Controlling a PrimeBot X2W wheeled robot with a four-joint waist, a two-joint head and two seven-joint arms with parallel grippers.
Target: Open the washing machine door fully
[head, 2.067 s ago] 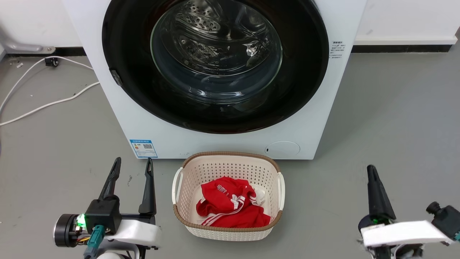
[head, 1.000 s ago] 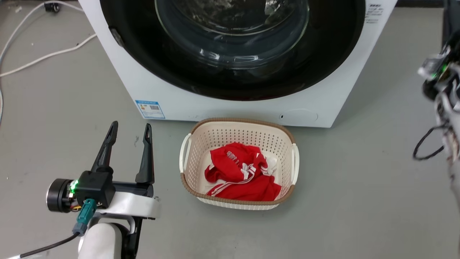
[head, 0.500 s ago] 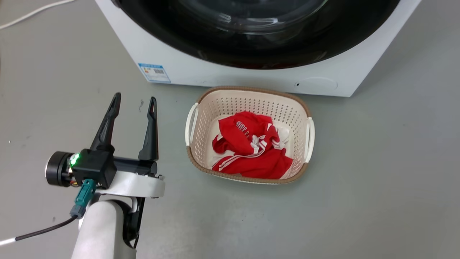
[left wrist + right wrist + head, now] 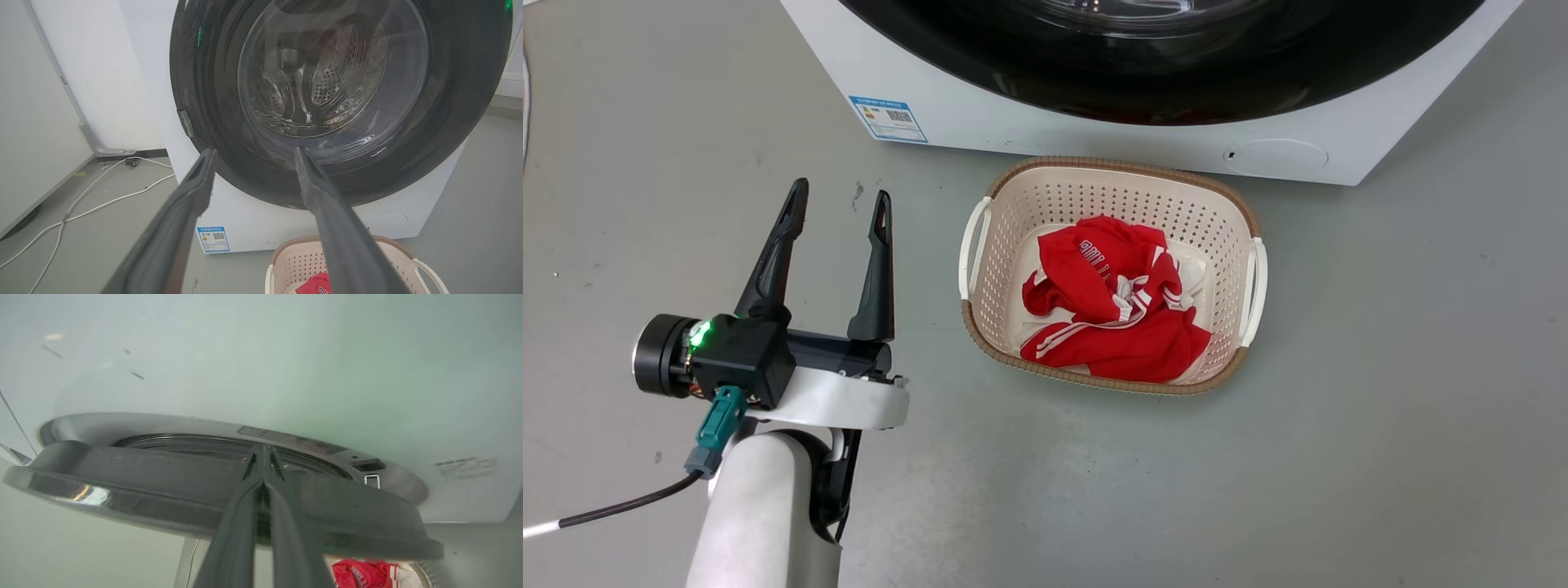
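Observation:
The washing machine [image 4: 1094,140] is a white box at the top of the head view, with the lower rim of the glossy black washing machine door [image 4: 1160,86] showing. In the right wrist view the door [image 4: 122,473] is seen edge-on, standing a little away from the white front [image 4: 286,355]. My right gripper [image 4: 264,448] is shut, its tips reaching into the gap behind the door's edge. My left gripper [image 4: 840,192] is open over the floor, left of the basket. In its own view the left gripper [image 4: 254,150] points at the door's [image 4: 449,122] lower part from a distance.
A cream basket [image 4: 1111,167] holding a red garment [image 4: 1115,302] stands on the grey floor right before the machine. White cables [image 4: 102,200] lie on the floor to the machine's left, near a white wall [image 4: 41,102]. A blue label [image 4: 888,118] and a round flap [image 4: 1274,155] sit low on the front.
The head camera has tipped downward and nearer, so the machine slid up the picture. My right arm rose out of the head view. The left gripper stays open.

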